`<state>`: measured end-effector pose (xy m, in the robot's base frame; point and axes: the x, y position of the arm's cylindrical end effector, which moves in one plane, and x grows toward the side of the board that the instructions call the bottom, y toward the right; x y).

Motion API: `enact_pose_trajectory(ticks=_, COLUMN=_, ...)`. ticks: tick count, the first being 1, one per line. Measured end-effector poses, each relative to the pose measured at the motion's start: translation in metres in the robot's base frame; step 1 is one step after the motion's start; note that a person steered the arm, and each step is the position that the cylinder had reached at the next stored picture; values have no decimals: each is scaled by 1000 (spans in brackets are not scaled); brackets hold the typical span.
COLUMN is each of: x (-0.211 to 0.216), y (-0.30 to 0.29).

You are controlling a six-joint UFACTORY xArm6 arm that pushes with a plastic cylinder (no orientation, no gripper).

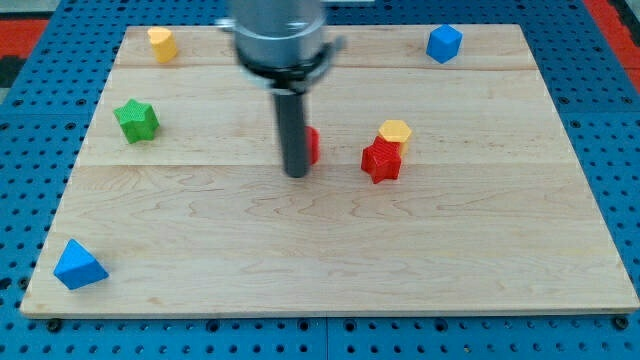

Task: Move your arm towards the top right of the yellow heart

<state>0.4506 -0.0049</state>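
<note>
Approach step, not finished. My tip [297,172] near worktop [330,260] centre, touching red block [312,145] partly hidden behind rod. Tool is plain rod, holds nothing. Yellow heart [161,43] at view's top-left corner, well apart. Next: slide toward view's top left, stop just above-right of heart.

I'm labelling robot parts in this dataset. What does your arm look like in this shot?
A blurred, silvery-grey cylindrical housing at the view's top, with a darker band around its lower edge. Below it hangs a straight dark grey rod ending in my tip. No cables or markings are visible.
</note>
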Motion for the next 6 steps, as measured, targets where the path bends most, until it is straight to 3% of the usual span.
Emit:
enact_pose_trajectory(ticks=1, x=-1, y=-50)
enact_pose_trajectory(ticks=2, x=-28, y=-51)
enact_pose_trajectory(ticks=3, x=-53, y=4)
enact_pose_trajectory(ticks=4, x=-55, y=9)
enact_pose_trajectory(ticks=6, x=-162, y=-45)
